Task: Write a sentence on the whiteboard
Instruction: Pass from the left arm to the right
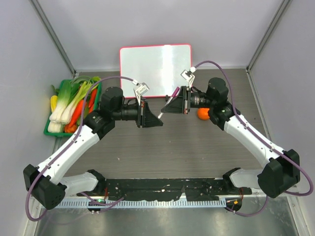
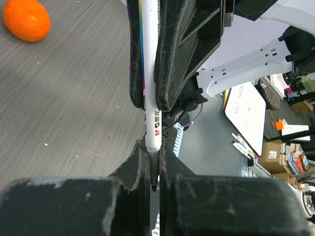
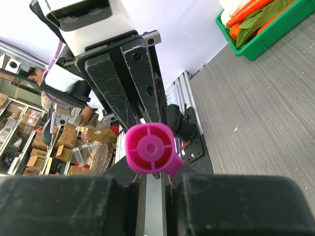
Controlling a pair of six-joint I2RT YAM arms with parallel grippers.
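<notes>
The whiteboard, blank white with a pink-red frame, stands at the back of the table. A white marker with a magenta end hangs in the air in front of it, between both grippers. My right gripper is shut on the marker's body. In the right wrist view the magenta end faces the camera. My left gripper is shut on the marker's neck. The bare dark red tip shows between its fingers. The whiteboard is out of both wrist views.
An orange lies on the table behind the right gripper and shows in the left wrist view. A green tray of leeks, carrots and other vegetables sits at the left. Grey walls close in both sides.
</notes>
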